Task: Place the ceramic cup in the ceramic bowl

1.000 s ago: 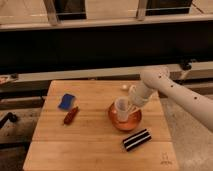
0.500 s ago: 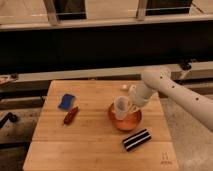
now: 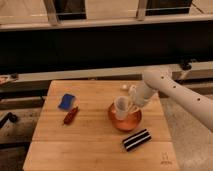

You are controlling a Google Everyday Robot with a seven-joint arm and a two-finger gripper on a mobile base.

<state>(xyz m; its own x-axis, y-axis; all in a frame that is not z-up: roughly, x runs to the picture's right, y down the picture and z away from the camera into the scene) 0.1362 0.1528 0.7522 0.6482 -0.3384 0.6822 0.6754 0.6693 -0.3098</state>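
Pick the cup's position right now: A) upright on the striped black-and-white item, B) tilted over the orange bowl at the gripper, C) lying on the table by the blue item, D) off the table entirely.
B: the ceramic cup sits tilted, mouth toward the camera, directly over the ceramic bowl, with the gripper right at its side, far from the blue item and the striped item.

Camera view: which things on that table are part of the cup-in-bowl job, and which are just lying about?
In the job:
- ceramic cup, tilted over the bowl
- ceramic bowl
- gripper, at the cup, above the bowl

Lying about:
- blue object, left side
- red object, beside it
- black-and-white striped object, in front of the bowl
- small pale object, at the table's far edge
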